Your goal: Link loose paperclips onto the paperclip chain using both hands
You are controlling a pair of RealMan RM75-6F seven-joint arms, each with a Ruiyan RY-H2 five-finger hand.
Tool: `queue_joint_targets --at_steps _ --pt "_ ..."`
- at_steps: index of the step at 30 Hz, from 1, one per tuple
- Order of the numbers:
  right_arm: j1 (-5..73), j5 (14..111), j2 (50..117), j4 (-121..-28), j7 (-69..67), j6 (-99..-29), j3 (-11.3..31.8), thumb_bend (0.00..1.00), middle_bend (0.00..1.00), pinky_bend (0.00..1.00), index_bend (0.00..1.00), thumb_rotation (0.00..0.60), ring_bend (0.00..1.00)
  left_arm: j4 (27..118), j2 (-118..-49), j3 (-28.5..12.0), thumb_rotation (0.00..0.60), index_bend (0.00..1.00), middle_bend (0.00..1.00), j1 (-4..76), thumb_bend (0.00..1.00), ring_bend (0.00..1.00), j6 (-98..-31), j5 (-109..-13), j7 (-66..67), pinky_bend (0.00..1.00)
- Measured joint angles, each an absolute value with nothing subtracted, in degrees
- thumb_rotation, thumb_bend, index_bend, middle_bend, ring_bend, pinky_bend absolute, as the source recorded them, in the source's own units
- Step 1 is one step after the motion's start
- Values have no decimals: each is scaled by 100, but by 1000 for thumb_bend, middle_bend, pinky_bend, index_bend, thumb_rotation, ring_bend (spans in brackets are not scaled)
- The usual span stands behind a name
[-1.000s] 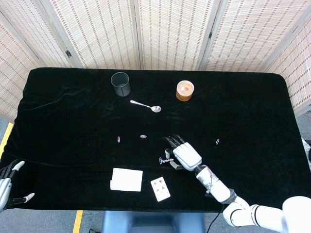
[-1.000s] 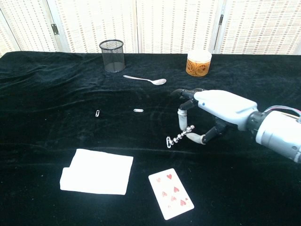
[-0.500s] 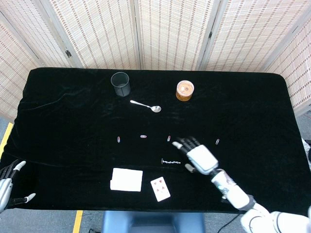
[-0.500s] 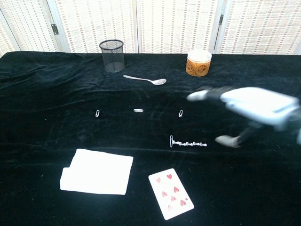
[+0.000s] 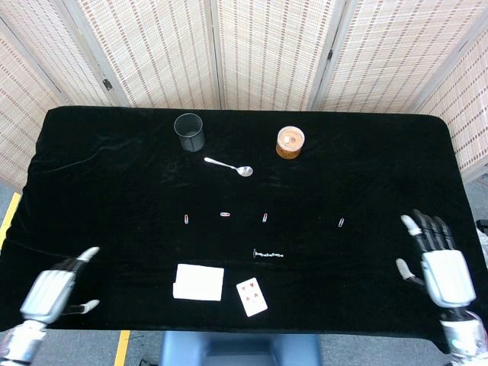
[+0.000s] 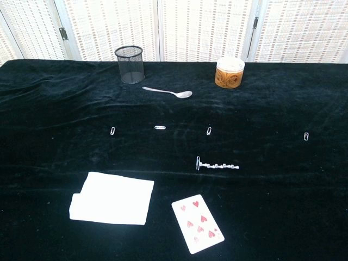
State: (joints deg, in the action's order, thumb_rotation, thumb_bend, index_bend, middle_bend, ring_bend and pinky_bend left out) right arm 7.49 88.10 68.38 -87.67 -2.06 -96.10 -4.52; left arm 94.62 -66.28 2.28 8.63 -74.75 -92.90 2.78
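Observation:
The paperclip chain (image 5: 268, 253) (image 6: 217, 165) lies flat on the black cloth near the table's middle front, with nothing touching it. Several loose paperclips lie in a row behind it: one at the left (image 5: 187, 219) (image 6: 112, 130), one (image 5: 224, 214) (image 6: 160, 128), one (image 5: 264, 218) (image 6: 209, 130) and one at the right (image 5: 341, 223) (image 6: 306, 136). My right hand (image 5: 438, 264) is at the table's right front edge, fingers spread, holding nothing. At the left front corner my left hand (image 5: 53, 290) is open and empty too. Neither hand shows in the chest view.
A black mesh cup (image 5: 189, 132) (image 6: 130, 63), a metal spoon (image 5: 229, 166) (image 6: 168, 92) and a tub of rubber bands (image 5: 290, 142) (image 6: 229, 73) stand at the back. A white folded cloth (image 5: 198, 281) (image 6: 112, 198) and a playing card (image 5: 252, 296) (image 6: 197, 223) lie at the front.
My right hand let go of the chain and drew back to the right front edge. The chain now lies straight on the cloth. My left hand came inward at the left corner.

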Motion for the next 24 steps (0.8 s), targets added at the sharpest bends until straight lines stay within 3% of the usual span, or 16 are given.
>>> queue_joint_targets --at_steps 3,6,15,24 --pt "531 8875 6697 -8557 -777 -9743 -452 369 0 0 9 600 0 9829 -6783 154 600 222 714 1079 191 738 -7369 -9485 822 878" --pt "398 8891 6592 -8417 -1176 -9812 -399 368 0 0 9 600 0 10099 -7066 19 600 301 836 1281 201 853 -7254 -9548 1329 971" --pt "231 8820 6456 -8186 -1886 -9854 -140 369 0 0 9 600 0 10539 -7791 -547 600 346 974 2176 210 992 -6150 -8623 1815 1000" --pt "81 8515 6328 -7984 -2675 -9780 136 369 0 0 9 600 0 10596 -8875 -1019 600 423 1000 2905 328 1000 -5727 -7614 2683 1000"
